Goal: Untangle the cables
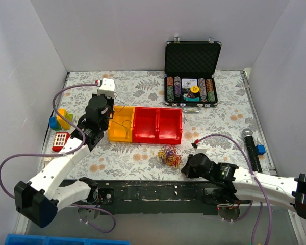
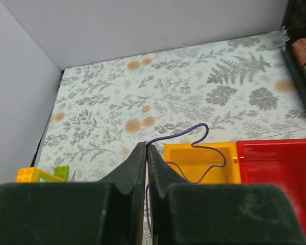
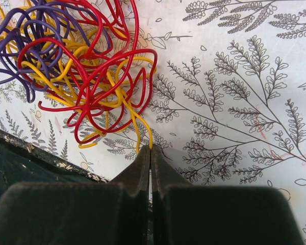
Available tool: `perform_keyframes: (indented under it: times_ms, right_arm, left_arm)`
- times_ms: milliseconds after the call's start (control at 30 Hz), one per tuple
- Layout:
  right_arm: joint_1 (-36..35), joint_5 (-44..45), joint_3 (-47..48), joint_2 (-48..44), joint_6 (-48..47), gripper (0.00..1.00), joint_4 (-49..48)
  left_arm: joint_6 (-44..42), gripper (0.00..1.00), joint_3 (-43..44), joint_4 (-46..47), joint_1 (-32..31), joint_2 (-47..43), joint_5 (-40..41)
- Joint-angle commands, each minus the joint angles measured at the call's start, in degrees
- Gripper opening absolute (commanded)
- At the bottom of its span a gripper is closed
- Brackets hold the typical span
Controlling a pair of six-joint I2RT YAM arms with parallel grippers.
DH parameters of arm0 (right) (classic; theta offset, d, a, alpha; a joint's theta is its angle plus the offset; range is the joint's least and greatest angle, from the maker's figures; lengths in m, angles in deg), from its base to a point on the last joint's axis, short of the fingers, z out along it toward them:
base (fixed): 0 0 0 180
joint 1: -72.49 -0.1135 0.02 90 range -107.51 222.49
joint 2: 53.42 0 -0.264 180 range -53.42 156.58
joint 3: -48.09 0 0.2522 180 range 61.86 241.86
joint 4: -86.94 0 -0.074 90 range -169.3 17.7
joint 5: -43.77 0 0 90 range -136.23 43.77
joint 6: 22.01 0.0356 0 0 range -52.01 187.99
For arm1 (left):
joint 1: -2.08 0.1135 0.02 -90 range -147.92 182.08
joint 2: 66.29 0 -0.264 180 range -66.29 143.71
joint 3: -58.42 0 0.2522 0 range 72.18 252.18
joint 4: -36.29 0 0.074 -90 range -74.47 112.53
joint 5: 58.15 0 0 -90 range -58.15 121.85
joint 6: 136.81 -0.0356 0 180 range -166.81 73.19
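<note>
Right now my left gripper [image 2: 146, 152] is pinched shut on a purple cable [image 2: 201, 124]; my right gripper [image 3: 150, 151] is clamped on a yellow strand [image 3: 149, 139] of the tangle.

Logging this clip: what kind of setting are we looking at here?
Probably a robot test booth: plain white walls box in a floral-covered table, and unrelated props sit on it, such as a poker-chip case, a red bin, a microphone and tangled cables.
</note>
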Motion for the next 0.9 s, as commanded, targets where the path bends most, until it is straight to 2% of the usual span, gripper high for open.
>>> perform_keyframes:
  times_ms: [0,400,633,767,867]
  right_arm:
    - [-0.6,0.6,0.0,0.1,0.0,0.01,4.3]
    - [-0.7,0.4,0.2,1.5,0.2,0.01,3.4]
    - [-0.6,-0.2,0.1,2.9,-0.3,0.01,1.7]
    - [-0.7,0.0,0.6,4.0,-0.1,0.01,1.4]
    - [-0.9,0.0,0.5,3.5,-0.1,0.01,1.3]
  left_arm:
    - [-0.2,0.0,-1.4,4.8,4.2,2.4,-2.8]
    - [2.5,0.0,-0.6,7.9,4.9,7.3,-5.1]
    - [-1.3,0.0,1.5,14.3,5.2,11.6,-4.8]
    - [-0.8,0.0,2.9,10.9,5.3,13.9,-5.6]
    - [-2.0,0.0,-1.4,10.6,5.3,13.1,-6.5]
